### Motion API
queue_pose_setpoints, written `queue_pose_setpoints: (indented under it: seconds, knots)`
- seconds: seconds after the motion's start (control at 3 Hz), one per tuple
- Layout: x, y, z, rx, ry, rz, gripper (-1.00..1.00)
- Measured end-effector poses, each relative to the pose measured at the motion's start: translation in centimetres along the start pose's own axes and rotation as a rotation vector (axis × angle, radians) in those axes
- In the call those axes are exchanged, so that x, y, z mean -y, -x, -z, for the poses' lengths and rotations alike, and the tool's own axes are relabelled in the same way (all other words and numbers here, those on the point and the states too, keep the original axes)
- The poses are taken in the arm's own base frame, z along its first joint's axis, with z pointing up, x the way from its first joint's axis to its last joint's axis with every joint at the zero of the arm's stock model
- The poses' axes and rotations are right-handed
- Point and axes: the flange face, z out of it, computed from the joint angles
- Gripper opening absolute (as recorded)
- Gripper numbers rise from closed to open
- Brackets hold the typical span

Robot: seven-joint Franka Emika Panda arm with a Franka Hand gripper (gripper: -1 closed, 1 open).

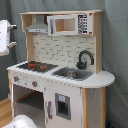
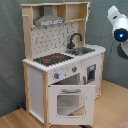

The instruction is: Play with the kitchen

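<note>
The kitchen (image 1: 65, 80) (image 2: 37, 85) is a white and light-wood toy unit, seen in both exterior views. Its black-red stovetop (image 1: 36, 65) (image 2: 51, 59) lies beside the sink (image 1: 72, 74) (image 2: 85, 50) with the black faucet (image 1: 85, 59) (image 2: 75, 40). The windowed oven door (image 2: 70, 102) hangs open at the front. My gripper (image 1: 6, 37) shows as a white block at the first exterior view's left edge, apart from the kitchen and level with the grey hood (image 1: 36, 26). My white arm (image 2: 119, 25) with a blue light is at the second exterior view's upper right.
A grey curtain (image 1: 115, 50) hangs behind the kitchen. The floor (image 2: 112, 107) is light wood. A small cupboard door with a dark panel (image 1: 62, 106) (image 2: 90, 74) stands shut under the sink. A toy microwave (image 1: 70, 24) sits on the upper shelf.
</note>
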Motion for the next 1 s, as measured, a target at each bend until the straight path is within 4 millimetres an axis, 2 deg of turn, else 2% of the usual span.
queue_pose_setpoints:
  seconds: [0.33,1.0]
  knots:
    - [0.3,-0.1,-1.7,0.019,0.007,-0.087,1.00]
    - [2.0,-1.3,-5.1,0.035,0.020,-0.232,1.00]
